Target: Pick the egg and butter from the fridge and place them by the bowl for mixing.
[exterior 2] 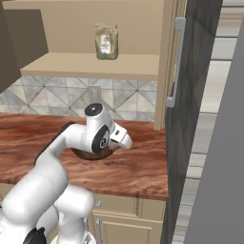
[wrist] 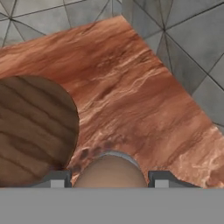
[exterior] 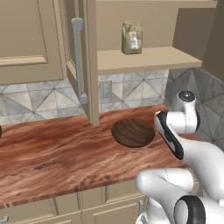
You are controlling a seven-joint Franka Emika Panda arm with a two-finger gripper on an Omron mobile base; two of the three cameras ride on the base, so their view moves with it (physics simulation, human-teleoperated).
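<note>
We see a round tan egg [wrist: 109, 171] held between the fingers [wrist: 54, 179], which stand partly closed on it. It hangs over the wood surface [wrist: 144, 105], just beside the bowl [wrist: 33, 131]. The bowl looks empty. We judge a straight lowering will do.

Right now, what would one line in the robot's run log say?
hand: closed on egg | position: over counter, beside bowl | egg: not yet set down | butter: not on counter near bowl
</note>
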